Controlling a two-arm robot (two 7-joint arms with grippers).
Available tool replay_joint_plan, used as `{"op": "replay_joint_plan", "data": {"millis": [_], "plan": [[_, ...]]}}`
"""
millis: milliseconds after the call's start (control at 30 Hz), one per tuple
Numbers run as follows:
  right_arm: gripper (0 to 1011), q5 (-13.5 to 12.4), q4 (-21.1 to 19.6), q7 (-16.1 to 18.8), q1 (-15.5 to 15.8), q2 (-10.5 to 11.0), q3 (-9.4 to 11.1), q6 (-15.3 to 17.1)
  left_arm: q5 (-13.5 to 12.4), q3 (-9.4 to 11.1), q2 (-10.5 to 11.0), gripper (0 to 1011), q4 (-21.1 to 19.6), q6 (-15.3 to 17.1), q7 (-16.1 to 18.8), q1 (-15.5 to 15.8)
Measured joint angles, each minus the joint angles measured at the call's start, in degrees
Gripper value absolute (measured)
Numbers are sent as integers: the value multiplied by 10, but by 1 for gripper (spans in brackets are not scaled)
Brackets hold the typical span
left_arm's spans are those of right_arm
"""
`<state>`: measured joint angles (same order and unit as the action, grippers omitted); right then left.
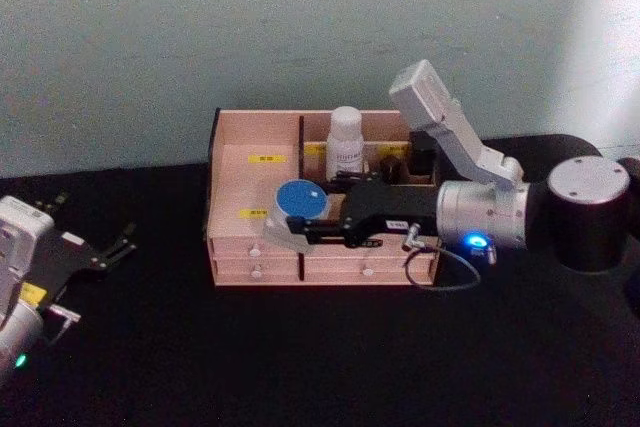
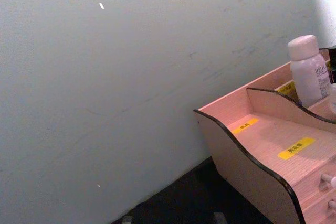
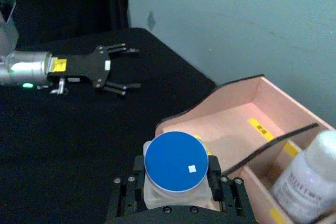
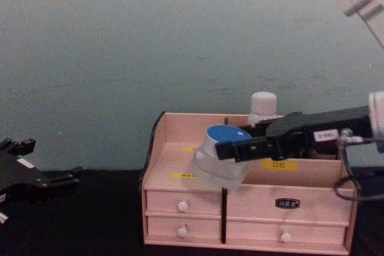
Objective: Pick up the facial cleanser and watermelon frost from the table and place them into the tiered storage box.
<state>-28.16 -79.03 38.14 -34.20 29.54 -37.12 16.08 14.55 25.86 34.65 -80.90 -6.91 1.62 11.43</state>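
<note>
**While the left gripper stays parked, the right one holds a jar over the box**

Far left above the black table (image 1: 300,357), the left gripper (image 1: 92,219) hangs still with its dark fingers spread wide and nothing between them, well apart from the box (image 1: 258,179). The box is pale pink wood with black edges, stepped tiers, yellow labels (image 1: 265,158) and white-knobbed drawers (image 1: 255,269) in front. Between the jaws of the right gripper (image 1: 308,215) sits the jar (image 1: 298,197). It is squat and round, with a cloudy body and a flat blue lid. The jaws are closed on its sides and hold it tilted, low over the front left tier. Whether it touches the wood is unclear. Behind the jaws a white capped bottle (image 1: 345,147) stands upright in the back tier.
</note>
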Motion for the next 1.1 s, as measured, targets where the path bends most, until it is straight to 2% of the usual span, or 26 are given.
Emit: {"op": "replay_joint_plan", "data": {"millis": [367,567,900,1100], "plan": [[712,7,70,-5,-47,-51,-17,4,0,0,0,1001,0,0,0,0],[712,17,125,-9,-76,-84,-25,4,0,0,0,1001,0,0,0,0],[712,27,193,-8,-106,-122,-27,-1,0,0,0,1001,0,0,0,0],[712,34,218,-8,-115,-135,-25,-3,0,0,0,1001,0,0,0,0]]}}
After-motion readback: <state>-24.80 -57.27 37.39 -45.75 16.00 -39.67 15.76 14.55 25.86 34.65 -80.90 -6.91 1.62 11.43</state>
